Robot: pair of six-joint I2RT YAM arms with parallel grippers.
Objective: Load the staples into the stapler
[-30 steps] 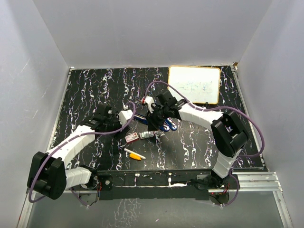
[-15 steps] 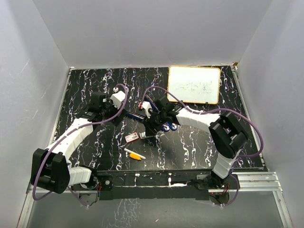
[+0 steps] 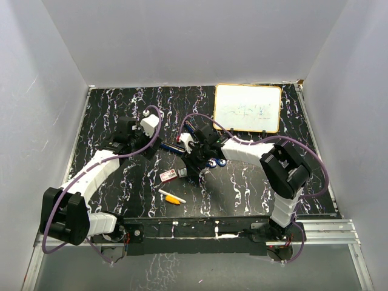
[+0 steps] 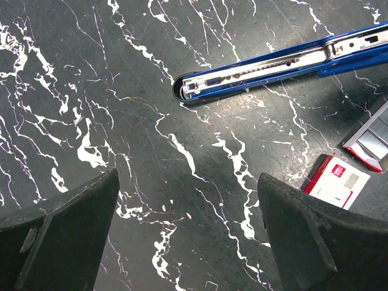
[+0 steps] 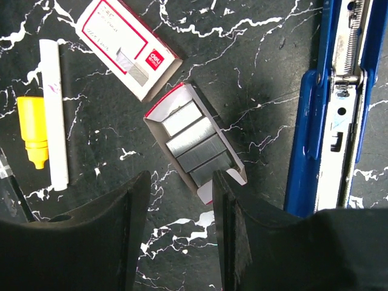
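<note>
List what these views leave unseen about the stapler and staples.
Stapler: far end cut off by the right edge in the left wrist view; right arm covers its middle in the top view.
Staple tray: partly hidden under the right gripper in the top view; cut by the right edge in the left wrist view.
Box: fine print too small to read in any view.

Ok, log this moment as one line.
left fingers: open, empty | right fingers: open, above silvery staple strips in red-and-white cardboard tray | blue-and-chrome stapler: opened flat, magazine exposed

blue stapler [image 5: 310, 133], silvery staples [image 5: 197, 142], black white-veined table [image 4: 121, 73]
</note>
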